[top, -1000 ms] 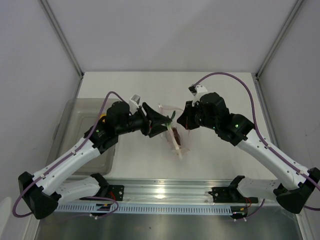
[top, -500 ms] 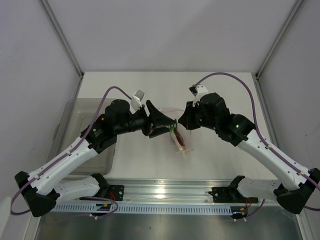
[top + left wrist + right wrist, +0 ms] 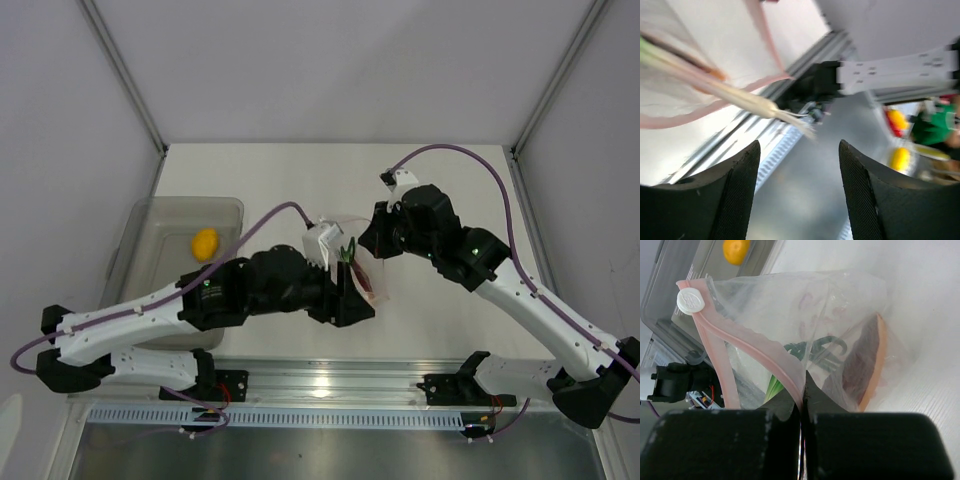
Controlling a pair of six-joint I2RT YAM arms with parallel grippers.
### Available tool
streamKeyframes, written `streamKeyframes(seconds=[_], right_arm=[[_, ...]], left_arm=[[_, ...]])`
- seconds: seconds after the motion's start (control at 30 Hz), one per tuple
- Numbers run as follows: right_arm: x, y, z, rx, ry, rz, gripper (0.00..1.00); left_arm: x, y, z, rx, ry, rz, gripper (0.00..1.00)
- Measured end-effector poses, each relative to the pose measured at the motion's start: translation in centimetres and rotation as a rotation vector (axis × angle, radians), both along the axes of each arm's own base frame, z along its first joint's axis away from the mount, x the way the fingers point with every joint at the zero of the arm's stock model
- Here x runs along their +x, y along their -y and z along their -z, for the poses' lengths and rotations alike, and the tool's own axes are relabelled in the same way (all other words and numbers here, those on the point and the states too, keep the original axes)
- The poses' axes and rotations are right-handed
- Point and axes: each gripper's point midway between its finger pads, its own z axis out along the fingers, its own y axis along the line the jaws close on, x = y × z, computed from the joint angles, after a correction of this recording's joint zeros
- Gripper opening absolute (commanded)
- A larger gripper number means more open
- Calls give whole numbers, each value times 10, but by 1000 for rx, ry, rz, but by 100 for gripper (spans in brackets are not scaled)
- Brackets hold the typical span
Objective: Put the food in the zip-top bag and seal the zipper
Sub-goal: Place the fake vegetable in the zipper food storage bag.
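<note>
Two arms reach in over a white table (image 3: 450,180), which has a grey bin (image 3: 160,210) at its left.

(a) The bag (image 3: 790,305) is clear, thin and crinkly. It is held up over the middle of the table between the two grippers, with its mouth gaping. Whether its bottom touches the table cannot be told. It is probably very light and limp, so it should fold or slide under any push. The firm place to take it is the zipper (image 3: 790,376), the pink strip at the mouth, not the slack film.

(b) The left gripper (image 3: 800,170) has its jaws apart with nothing between them, just beside the bag's near side.

(c) The right gripper (image 3: 802,397) has its fingers clenched on the zipper and holds the mouth up.

(d) The red piece (image 3: 862,360) is long and dark and lies inside the bag, low down.

(e) The lemon (image 3: 205,243) sits in the bin, well apart from the bag and not yet packed. It is round and smooth, so it will likely roll; it is best pinched across its middle.

(f) The stems (image 3: 812,351) are thin and green, partly inside the bag beside the red piece, with the white root end sticking out past the pink strip.

Views:
- **Top view:** it alone gives the layout of arms, bin and bag.
- **Right wrist view:** it best shows the contents through the film, the pinch on the zipper, and a white round tab (image 3: 688,301) at the strip's far end.
- **Left wrist view:** though blurred, it alone shows the empty gap between the left gripper's jaws.
</note>
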Motion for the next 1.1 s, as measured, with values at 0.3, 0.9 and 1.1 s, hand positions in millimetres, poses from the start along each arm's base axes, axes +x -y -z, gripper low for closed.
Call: streamKeyframes(seconds=[0.3,0.9,1.1], right_arm=[[0,1,2,-3,-4,3,0],[-1,2,6,-7,-10,4,0],[-1,2,5,-4,-10,0,0]], left_arm=[[7,-2,47,351,231,-106,72],[26,6,28,439,322,-177,66],[16,21,28,433,379,-109,71]])
